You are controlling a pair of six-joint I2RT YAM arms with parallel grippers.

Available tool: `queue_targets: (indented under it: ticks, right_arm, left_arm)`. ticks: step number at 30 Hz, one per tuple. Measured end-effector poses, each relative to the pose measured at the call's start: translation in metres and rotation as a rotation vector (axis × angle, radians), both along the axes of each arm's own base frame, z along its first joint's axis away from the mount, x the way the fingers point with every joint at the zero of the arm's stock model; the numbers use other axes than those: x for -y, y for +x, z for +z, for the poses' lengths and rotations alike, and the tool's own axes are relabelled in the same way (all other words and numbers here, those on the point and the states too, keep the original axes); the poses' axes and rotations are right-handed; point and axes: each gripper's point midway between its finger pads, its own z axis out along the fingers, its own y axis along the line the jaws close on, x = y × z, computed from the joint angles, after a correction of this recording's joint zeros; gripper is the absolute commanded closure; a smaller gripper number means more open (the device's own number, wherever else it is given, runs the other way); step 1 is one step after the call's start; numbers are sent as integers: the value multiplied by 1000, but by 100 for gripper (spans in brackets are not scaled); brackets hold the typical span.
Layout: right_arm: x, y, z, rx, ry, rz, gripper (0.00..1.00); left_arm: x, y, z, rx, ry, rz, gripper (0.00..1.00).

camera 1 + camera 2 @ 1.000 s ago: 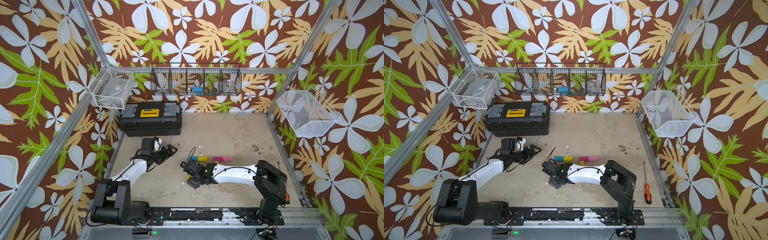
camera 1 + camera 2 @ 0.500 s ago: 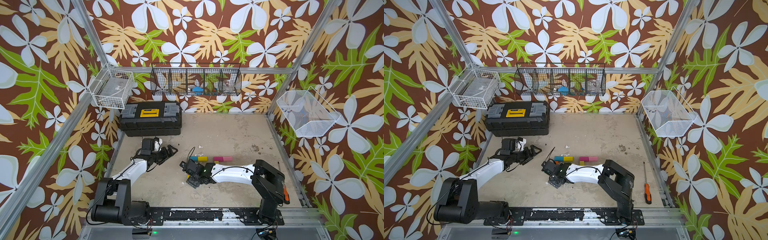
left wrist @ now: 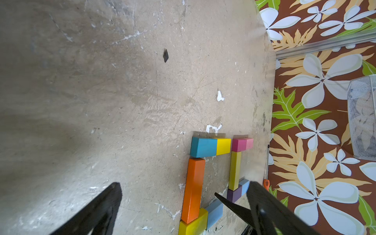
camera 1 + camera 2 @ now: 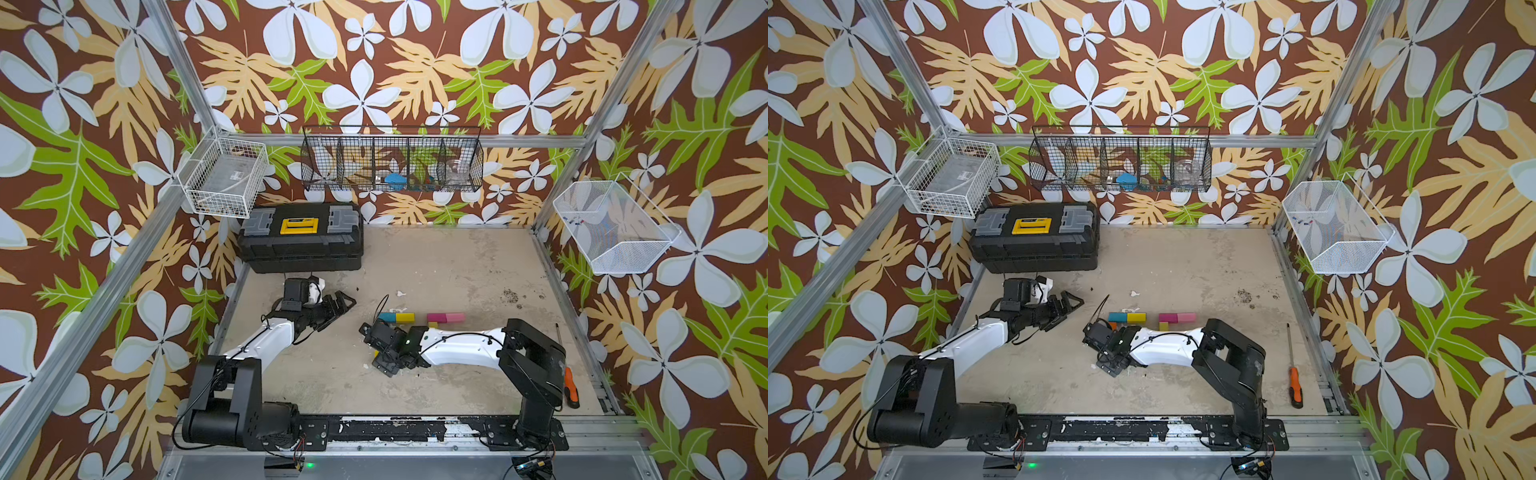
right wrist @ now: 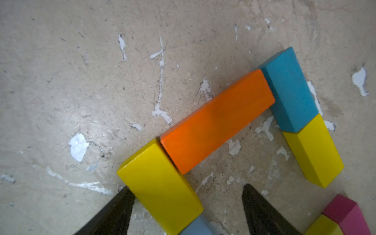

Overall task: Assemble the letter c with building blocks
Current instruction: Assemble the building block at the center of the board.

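Orange block [image 5: 217, 122] lies mid-tabletop [image 5: 81, 81], joining the teal block [image 5: 289, 91] and end yellow block [image 5: 313, 150] to the corner yellow block [image 5: 160, 183] and light blue block [image 5: 193, 228], so I judge the C nearly done; right gripper [image 5: 187, 188] straddles that corner unclamped, jaws apart, left gripper [image 4: 338, 305] wide, empty.

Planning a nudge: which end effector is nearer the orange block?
Right: right end effector straddles the yellow block touching the orange block; left end effector sits away, by the toolbox.
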Motion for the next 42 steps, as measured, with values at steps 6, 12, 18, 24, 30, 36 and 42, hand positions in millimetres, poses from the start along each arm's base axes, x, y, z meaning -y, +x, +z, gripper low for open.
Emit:
queue_targets:
  ticks: [6,12,18,24,30,36,42]
  right_arm:
    - [1,2,0,-1,1,-7,16]
    - [2,4,0,-3,3,-16,16]
    - [0,4,13,-1,42,-21,16]
    - [-8,-4,49,-21,166,-35,16]
    - [0,-33,55,-155,276,-66,16]
    - [14,-68,32,-329,342,-117,17]
    - [12,-79,18,-404,372,-153,17]
  left_arm:
    - [0,-1,0,-1,-1,-1,0]
    - [0,-1,0,-1,-3,-2,0]
    - [1,-1,1,3,-6,-4,0]
    - [3,-2,8,24,-16,-12,0]
    - [4,-3,17,49,-24,-18,0]
    - [5,-4,21,60,-33,-26,0]
    - [6,-5,23,62,-40,-33,0]
